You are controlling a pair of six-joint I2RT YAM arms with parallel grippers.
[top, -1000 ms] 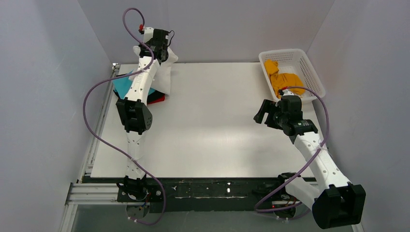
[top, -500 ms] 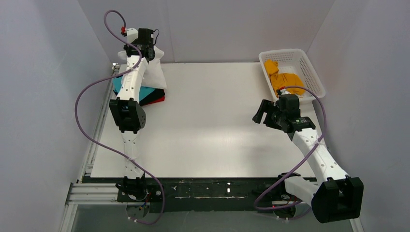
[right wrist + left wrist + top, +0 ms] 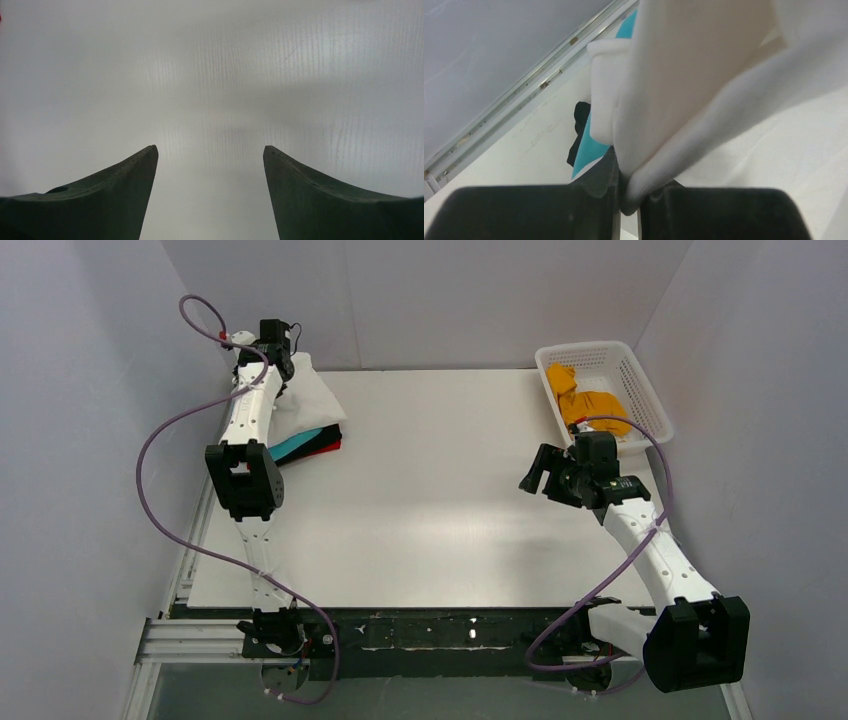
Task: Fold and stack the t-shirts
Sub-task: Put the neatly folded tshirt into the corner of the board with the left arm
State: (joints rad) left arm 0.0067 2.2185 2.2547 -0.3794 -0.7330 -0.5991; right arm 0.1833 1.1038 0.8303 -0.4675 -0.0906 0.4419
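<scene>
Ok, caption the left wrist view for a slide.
Left gripper shut on the white t-shirt, teal t-shirt and black t-shirt underneath.

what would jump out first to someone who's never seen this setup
At the far left corner of the table, the left gripper is shut on a white t-shirt draped over a stack of teal, black and red shirts. At the far right, an orange t-shirt lies crumpled in a white basket. The right gripper hangs open above the table.
</scene>
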